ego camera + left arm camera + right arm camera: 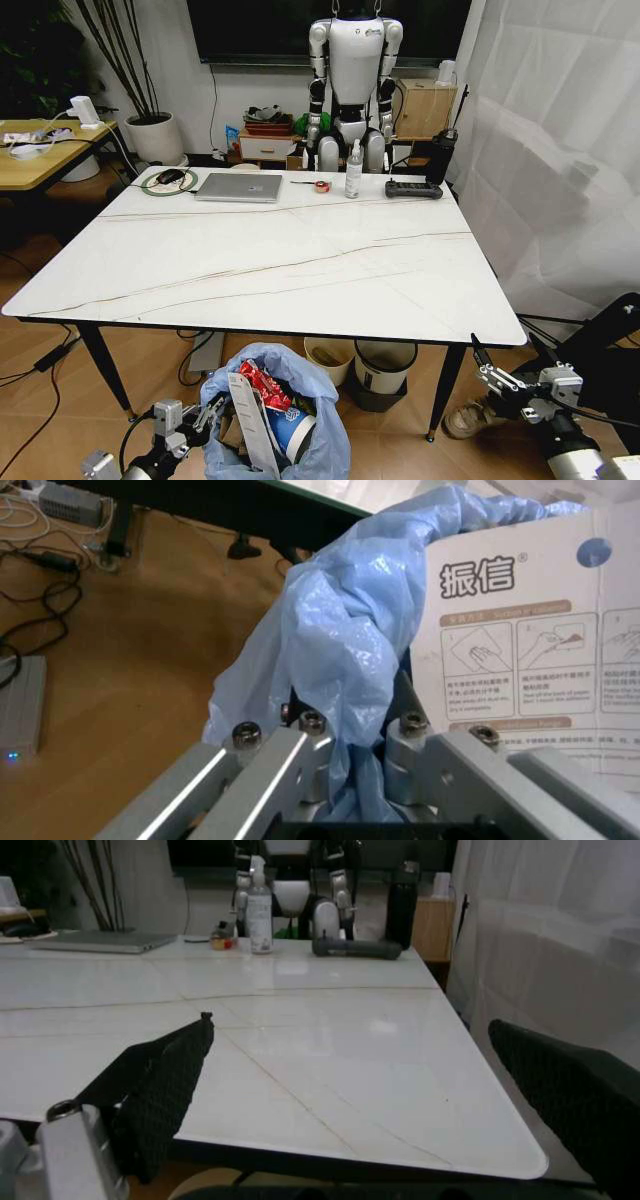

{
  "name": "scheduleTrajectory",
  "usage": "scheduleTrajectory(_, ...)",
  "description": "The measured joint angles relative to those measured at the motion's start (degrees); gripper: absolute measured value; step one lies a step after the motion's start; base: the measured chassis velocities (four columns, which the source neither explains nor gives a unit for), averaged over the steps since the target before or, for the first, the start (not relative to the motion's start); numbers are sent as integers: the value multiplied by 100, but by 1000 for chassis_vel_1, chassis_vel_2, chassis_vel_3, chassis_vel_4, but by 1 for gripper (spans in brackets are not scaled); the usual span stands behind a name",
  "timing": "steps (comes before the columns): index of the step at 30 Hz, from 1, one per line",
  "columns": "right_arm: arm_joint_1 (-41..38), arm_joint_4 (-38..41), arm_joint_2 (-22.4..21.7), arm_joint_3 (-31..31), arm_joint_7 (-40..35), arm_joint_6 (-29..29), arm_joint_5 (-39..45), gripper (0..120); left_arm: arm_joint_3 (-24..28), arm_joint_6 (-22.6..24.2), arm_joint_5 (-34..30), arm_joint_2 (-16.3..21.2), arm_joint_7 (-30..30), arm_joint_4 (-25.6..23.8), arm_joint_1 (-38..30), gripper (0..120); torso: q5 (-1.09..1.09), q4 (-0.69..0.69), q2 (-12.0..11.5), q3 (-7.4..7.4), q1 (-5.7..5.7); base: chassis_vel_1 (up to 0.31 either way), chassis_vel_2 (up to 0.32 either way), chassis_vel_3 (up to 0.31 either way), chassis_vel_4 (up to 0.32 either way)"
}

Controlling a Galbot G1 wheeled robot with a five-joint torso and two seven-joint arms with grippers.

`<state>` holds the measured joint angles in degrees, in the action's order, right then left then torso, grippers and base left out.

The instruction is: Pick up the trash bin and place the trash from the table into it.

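The trash bin, lined with a puffy light-blue bag, hangs low in front of the table's near edge. My left gripper is shut on the bag's rim; in the left wrist view its fingers pinch the blue plastic. Trash sits in the bin: a red crumpled wrapper, a blue-white cup and a white printed packet, the last also in the left wrist view. My right gripper hangs open by the table's front right corner, its black fingers spread wide.
On the far side of the table lie a grey laptop, a spray bottle, a tape roll and a black device. A cream bin and a black-rimmed white bin stand under the table. A white curtain hangs on the right.
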<state>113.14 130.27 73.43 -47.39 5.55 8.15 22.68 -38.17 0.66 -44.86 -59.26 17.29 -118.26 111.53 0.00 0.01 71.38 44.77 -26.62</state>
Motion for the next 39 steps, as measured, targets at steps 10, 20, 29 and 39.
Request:
scheduleTrajectory(10,-1,2,-2,2,-4,-5,6,100,6,-11,32,-122,119,196,-52,1,0,-1,-335,-188,152,-8,-6,-16,-11)
scheduleTrajectory(20,-2,2,-3,3,-8,-6,9,100,11,-231,144,-151,206,277,-92,1,0,-1,-444,-243,206,0,0,0,0)
scheduleTrajectory(29,-2,2,-3,3,-11,-6,10,100,-16,-307,199,-158,313,315,-125,1,0,0,-451,-248,209,0,0,0,0)
scheduleTrajectory(39,-2,3,-3,3,-11,-7,10,100,-11,-210,203,-216,347,417,-190,1,0,-1,-703,-380,325,0,0,0,0)
